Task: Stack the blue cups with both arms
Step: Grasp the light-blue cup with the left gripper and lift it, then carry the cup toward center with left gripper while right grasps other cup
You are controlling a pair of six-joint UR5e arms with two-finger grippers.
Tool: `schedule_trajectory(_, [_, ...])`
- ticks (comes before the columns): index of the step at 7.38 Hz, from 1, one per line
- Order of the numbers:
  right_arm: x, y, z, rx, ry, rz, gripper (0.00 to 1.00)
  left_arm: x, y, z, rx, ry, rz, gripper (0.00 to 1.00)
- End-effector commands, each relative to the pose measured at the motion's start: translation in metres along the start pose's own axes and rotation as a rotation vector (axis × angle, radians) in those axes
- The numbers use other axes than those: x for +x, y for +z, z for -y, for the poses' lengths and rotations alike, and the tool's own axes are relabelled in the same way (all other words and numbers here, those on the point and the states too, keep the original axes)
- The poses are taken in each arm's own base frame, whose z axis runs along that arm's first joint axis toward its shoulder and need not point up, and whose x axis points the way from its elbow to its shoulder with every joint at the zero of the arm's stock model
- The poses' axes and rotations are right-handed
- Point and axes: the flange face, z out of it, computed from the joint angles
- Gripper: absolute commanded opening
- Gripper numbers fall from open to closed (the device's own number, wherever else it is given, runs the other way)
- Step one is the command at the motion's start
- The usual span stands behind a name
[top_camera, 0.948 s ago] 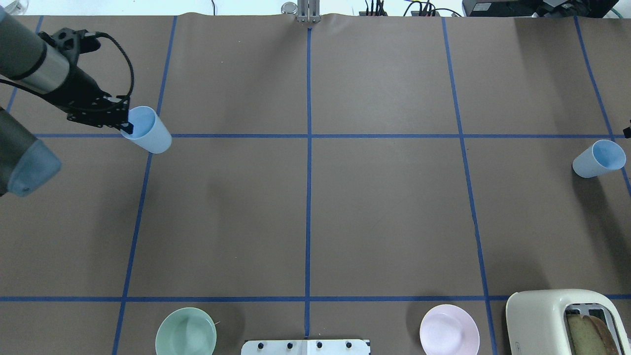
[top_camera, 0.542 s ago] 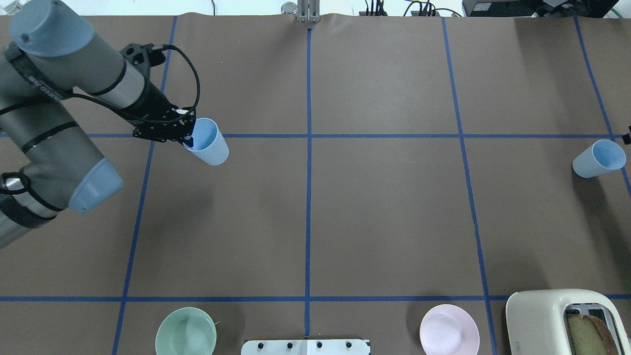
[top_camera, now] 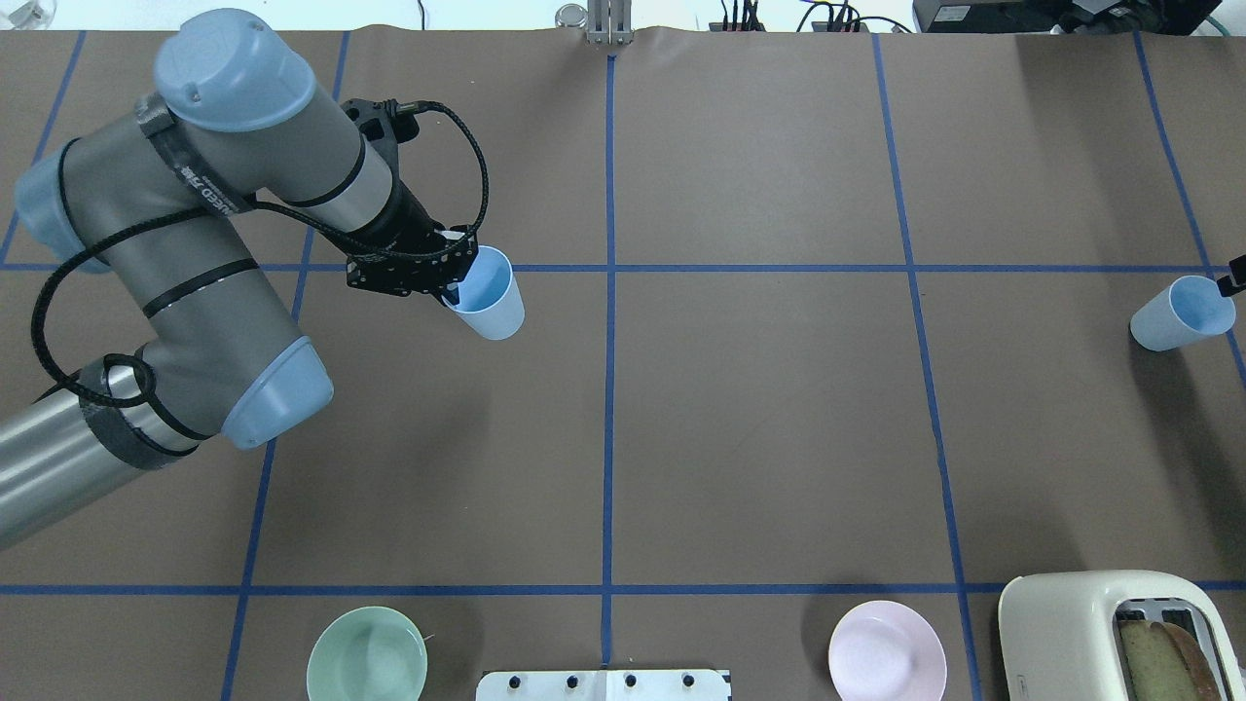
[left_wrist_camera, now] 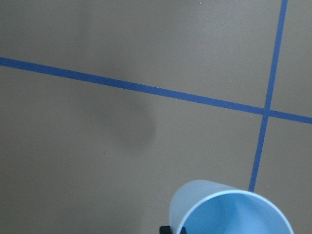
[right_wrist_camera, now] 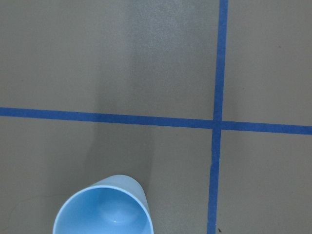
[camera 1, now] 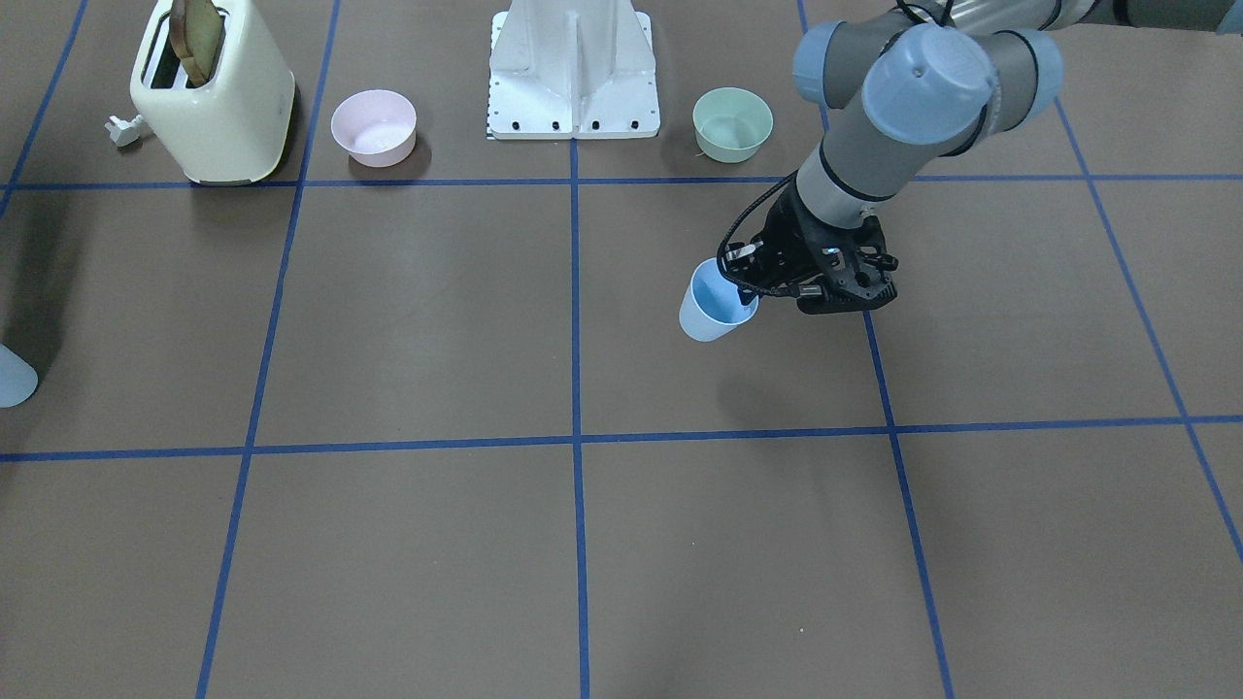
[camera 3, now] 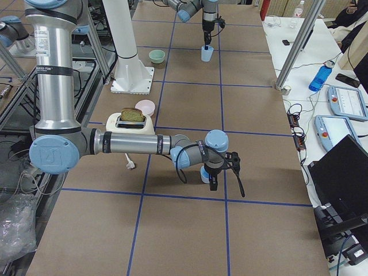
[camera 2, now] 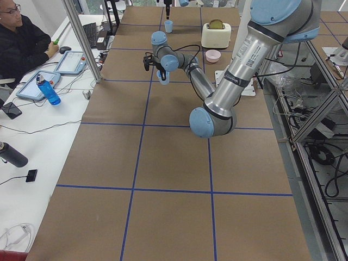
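A pale blue cup (top_camera: 484,292) hangs above the table left of the centre line, its shadow on the paper below. My left gripper (top_camera: 453,290) is shut on its rim, one finger inside; the same cup (camera 1: 716,303) shows in the front view and fills the bottom of the left wrist view (left_wrist_camera: 229,209). The second blue cup (top_camera: 1182,313) stands upright at the table's far right edge. Only a black fingertip of my right gripper (top_camera: 1229,283) shows just above that cup's rim, and I cannot tell its state. The right wrist view looks down into this cup (right_wrist_camera: 103,207).
A cream toaster (top_camera: 1110,633) with bread in it stands at the near right corner. A pink bowl (top_camera: 887,650) and a mint-green bowl (top_camera: 367,654) flank the white mounting base (top_camera: 604,684). A person (camera 2: 22,46) sits at a desk beyond the table's far side.
My left arm has carried its cup rightwards from the table's left edge toward the centre line. The right gripper's fingertip has come slightly closer to the right cup's rim.
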Motion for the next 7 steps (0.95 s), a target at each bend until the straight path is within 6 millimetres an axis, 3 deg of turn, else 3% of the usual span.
schedule_trajectory(1, [-0.008,0.010,0.002,-0.004,-0.008,0.003,1.00,0.015,0.016,-0.017,0.011,-0.002,0.012,0.00])
schedule_trajectory(4, [0.004,0.028,0.002,0.000,-0.019,0.005,1.00,0.033,0.018,-0.028,0.004,-0.016,-0.002,0.00])
schedule_trajectory(7, [0.002,0.028,0.002,-0.001,-0.022,0.006,0.97,0.033,0.017,-0.029,0.004,-0.015,-0.003,0.00])
